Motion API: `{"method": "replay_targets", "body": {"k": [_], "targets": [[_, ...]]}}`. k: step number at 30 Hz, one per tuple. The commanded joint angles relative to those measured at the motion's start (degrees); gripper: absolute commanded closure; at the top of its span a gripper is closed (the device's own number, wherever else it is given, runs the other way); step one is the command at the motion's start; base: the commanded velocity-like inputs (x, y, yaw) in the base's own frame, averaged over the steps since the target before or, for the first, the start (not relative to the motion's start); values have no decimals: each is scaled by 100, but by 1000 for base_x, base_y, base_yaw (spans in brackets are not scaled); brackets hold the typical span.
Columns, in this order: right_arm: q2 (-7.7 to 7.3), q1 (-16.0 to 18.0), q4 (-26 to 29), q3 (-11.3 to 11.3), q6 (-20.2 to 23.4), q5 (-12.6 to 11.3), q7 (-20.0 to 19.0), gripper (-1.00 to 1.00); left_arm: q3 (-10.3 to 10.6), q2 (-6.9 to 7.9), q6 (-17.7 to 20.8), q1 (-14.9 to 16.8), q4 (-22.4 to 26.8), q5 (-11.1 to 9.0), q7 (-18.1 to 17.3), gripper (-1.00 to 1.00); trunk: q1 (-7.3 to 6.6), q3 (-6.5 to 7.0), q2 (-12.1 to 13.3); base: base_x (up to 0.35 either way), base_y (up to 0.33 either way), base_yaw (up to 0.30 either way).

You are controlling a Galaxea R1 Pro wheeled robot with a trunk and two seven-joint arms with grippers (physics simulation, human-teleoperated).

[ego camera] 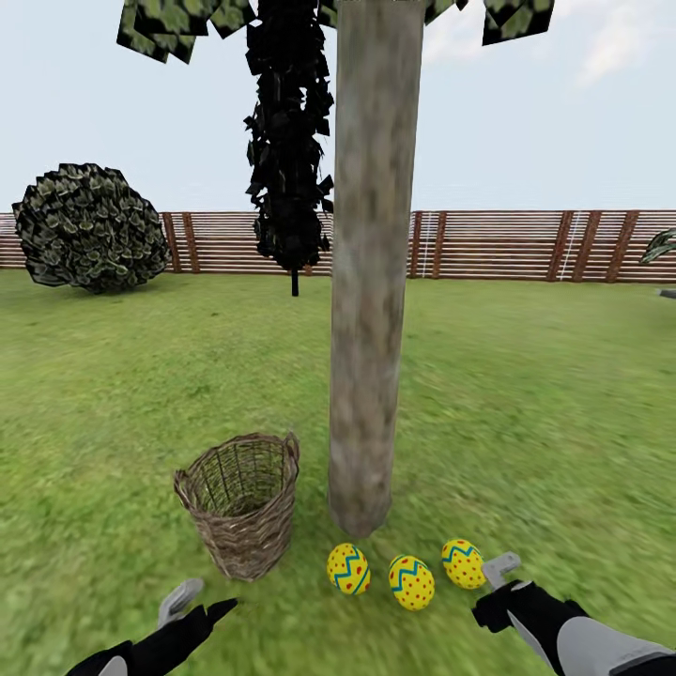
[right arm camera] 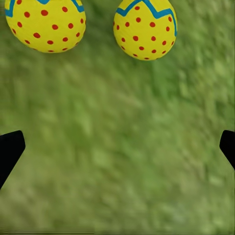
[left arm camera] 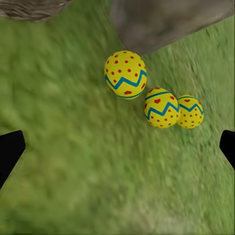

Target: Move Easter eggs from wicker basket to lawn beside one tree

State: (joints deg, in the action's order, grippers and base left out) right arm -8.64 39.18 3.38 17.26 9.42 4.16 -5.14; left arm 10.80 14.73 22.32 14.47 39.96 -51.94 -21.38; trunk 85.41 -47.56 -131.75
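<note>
Three Easter eggs [ego camera: 348, 569] [ego camera: 411, 582] [ego camera: 463, 563] lie in a row on the lawn [ego camera: 526, 422] at the foot of the tree [ego camera: 364, 282], apart from the trunk. The wicker basket [ego camera: 239, 502] stands upright just left of the trunk, and its inside looks empty. My left gripper [ego camera: 202, 604] hovers open below the basket; in its wrist view the eggs [left arm camera: 126, 75] [left arm camera: 162, 107] [left arm camera: 190, 111] lie ahead of its fingertips [left arm camera: 10, 149]. My right gripper [ego camera: 495, 587] is open right beside the right-hand egg. Two eggs [right arm camera: 45, 22] [right arm camera: 145, 29] sit ahead of it.
A round leafy bush [ego camera: 89, 228] stands far left. A thin tree with dark foliage [ego camera: 291, 141] rises behind the trunk. A brown slat fence [ego camera: 526, 244] closes the garden at the back. Open grass stretches to both sides.
</note>
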Motion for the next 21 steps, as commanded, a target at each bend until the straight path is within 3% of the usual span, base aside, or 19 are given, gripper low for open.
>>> {"method": "replay_targets", "body": {"k": [1, 5, 10, 15, 16, 21], "targets": [[6, -15, -27, 10, 6, 43, -23, -100, 24, 11, 15, 3, -1, -48, 92, -100, -24, 13, 39, 0, 0, 0], [24, -58, -121, 14, -40, 47, -14, -100, 46, 20, -56, 3, -28, -44, 313, -100, -112, 84, 199, 0, 0, 0], [20, -161, -134, 9, -101, 40, -19, -100, 49, 13, -574, 3, -436, -44, 342, -100, -221, 174, 400, 0, 0, 0], [23, -216, -136, 6, -285, -197, -21, -100, 53, 28, -697, 3, -561, 5, 345, -100, -331, 264, 600, 0, 0, 0], [22, -233, -136, 6, -331, -256, -21, -100, 53, 32, -702, 3, -573, 71, 345, -100, -353, 282, 641, 0, 0, 0], [26, -369, -136, 5, -516, -394, -22, -100, 50, 9, -706, 3, -597, 779, 359, -100, -463, 372, 841, 0, 0, 0]]}}
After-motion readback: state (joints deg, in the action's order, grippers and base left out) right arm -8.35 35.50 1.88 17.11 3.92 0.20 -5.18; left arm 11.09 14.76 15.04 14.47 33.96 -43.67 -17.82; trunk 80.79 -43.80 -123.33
